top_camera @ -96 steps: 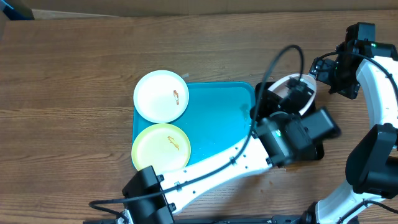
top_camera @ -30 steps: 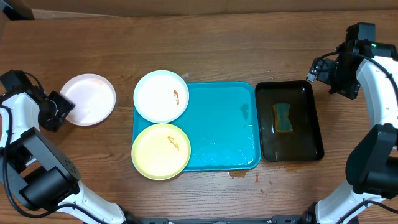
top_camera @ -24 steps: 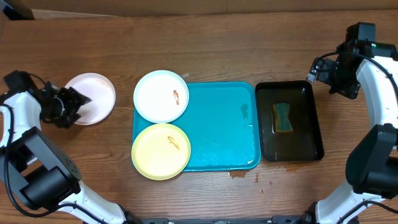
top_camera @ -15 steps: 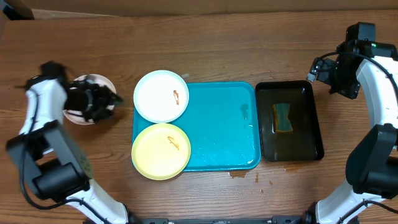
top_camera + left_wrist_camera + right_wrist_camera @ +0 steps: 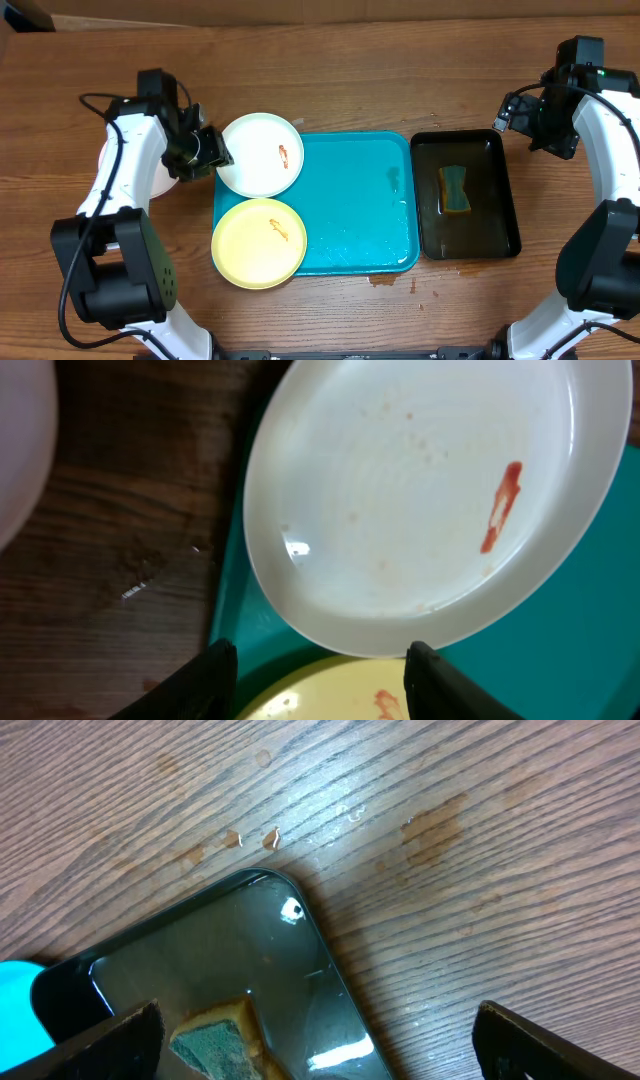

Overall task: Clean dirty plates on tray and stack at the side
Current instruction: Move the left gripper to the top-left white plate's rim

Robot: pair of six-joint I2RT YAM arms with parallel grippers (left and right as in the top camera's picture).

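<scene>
Looking down at the tray (image 5: 360, 215) and finding 2 smeared plates on its left end: the white plate (image 5: 260, 153) at the far corner, the yellow plate (image 5: 259, 242) at the near corner. Noting a 3rd plate (image 5: 15, 440) off the tray to the left, mostly hidden, probably already clean. Finding the left gripper (image 5: 318, 660) partly open, holding nothing, set at the left rim of the white plate, this rim crossing the gap between the jaws. Cannot tell about contact. Round, so no long axis to respect. Finding the right gripper (image 5: 320, 1035) spread and also empty, well apart, by the far right corner of the black tray (image 5: 210, 960) with the sponge (image 5: 455, 188). Judging the left arm clearly nearer.
</scene>
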